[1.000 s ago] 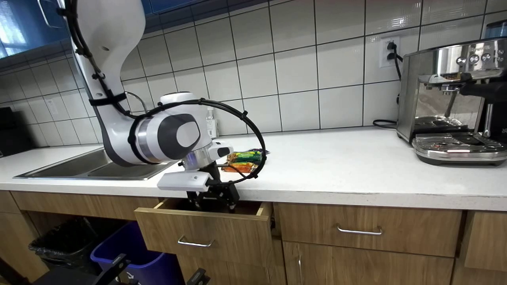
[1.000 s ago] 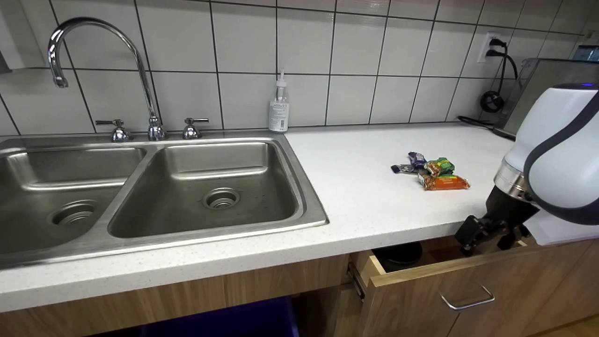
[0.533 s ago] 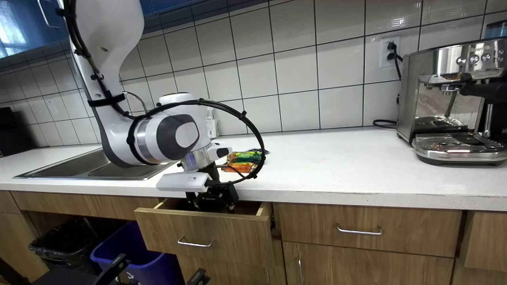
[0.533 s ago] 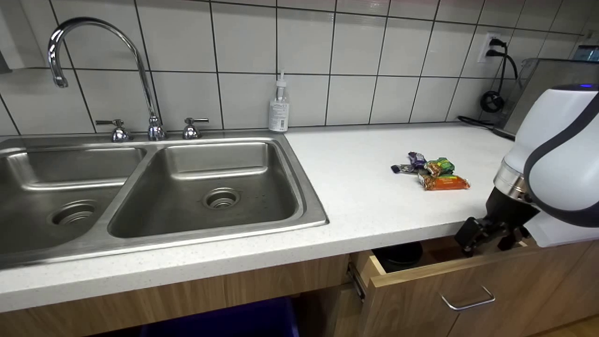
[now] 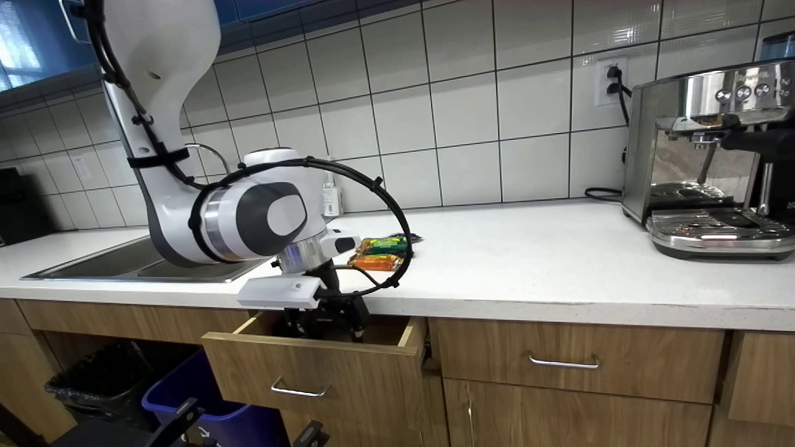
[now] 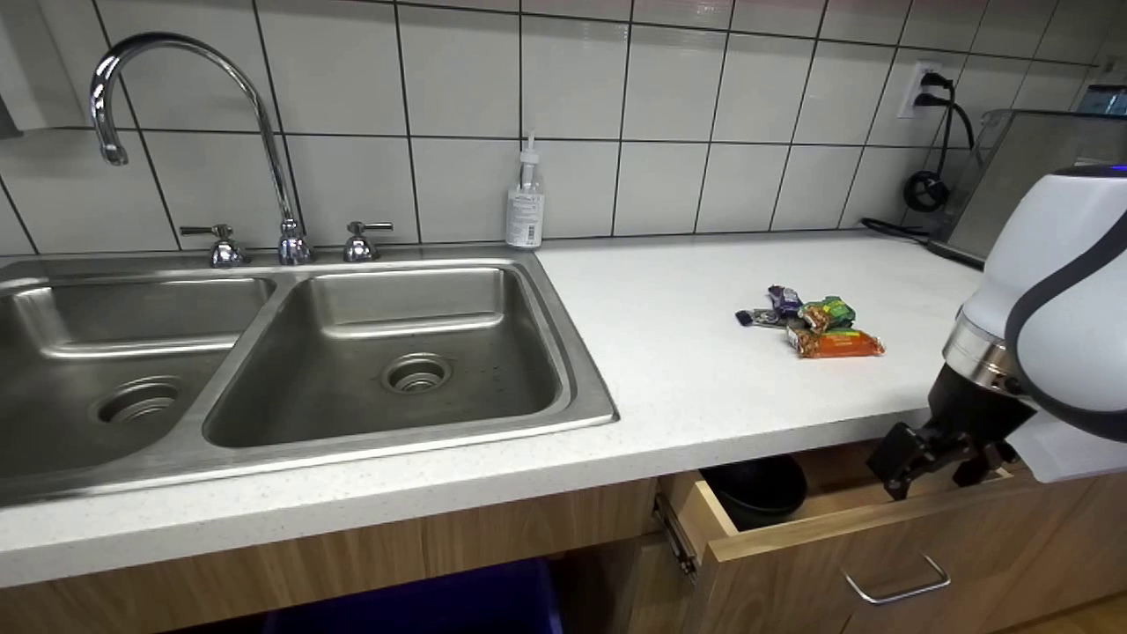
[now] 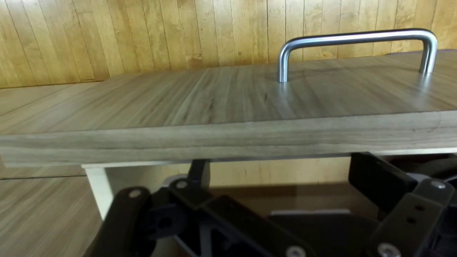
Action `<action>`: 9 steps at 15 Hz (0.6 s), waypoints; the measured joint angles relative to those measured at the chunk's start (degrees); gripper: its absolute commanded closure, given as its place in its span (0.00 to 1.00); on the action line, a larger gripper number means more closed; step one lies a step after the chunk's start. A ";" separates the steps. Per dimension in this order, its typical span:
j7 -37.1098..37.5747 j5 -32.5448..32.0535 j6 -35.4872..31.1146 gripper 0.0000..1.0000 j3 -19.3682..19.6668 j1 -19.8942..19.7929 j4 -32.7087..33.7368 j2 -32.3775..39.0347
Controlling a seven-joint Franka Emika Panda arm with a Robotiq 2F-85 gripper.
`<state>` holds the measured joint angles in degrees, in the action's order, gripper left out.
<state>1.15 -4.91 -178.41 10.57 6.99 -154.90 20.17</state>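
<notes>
Holds hand (image 7: 280,165) spread inside the open drawer (image 5: 354,375), close behind its front panel (image 7: 185,101); cannot tell if touching. Has handle (image 7: 357,38) beyond, on panel's outer face.

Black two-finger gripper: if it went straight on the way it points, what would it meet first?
Probably the bottom of the open brown wooden drawer, as the gripper points downward inside; depth is unclear, and the drawer's front board is near.

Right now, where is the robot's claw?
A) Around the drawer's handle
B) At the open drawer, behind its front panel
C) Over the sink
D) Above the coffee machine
B: the wrist view shows the gripper open on the inner side of the drawer front, the handle on its outer side.
</notes>
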 measured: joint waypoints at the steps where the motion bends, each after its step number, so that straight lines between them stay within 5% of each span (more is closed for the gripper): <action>1: 0.00 0.00 0.00 0.00 0.09 0.04 -0.51 -0.16; 9: 0.03 0.18 0.55 0.00 0.69 0.20 -4.27 -0.85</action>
<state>1.18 -4.73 -177.86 11.26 7.20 -159.17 19.32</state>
